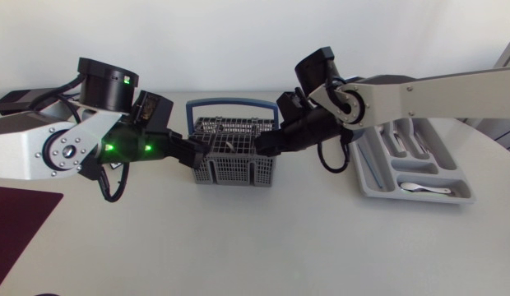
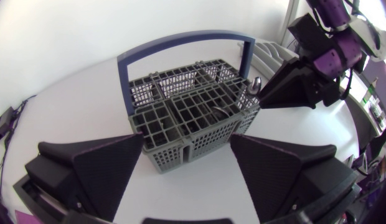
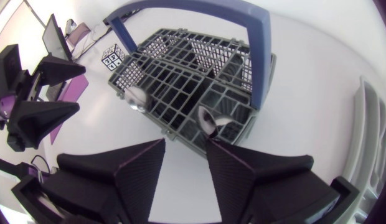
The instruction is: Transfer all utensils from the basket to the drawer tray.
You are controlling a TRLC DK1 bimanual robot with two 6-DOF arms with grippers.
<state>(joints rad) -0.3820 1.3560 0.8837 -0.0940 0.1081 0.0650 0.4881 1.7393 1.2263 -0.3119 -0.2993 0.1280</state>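
Left gripper [image 2: 187, 140] and right gripper [image 3: 185, 148] flank the grey basket [image 1: 234, 170]

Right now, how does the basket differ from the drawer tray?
The basket is dark grey open mesh with a blue hoop handle; the drawer tray is pale grey, solid-walled, with no handle. The basket stands tall between the left gripper and the right gripper; the drawer tray lies low and flat, farther to my right. Both hold utensils.
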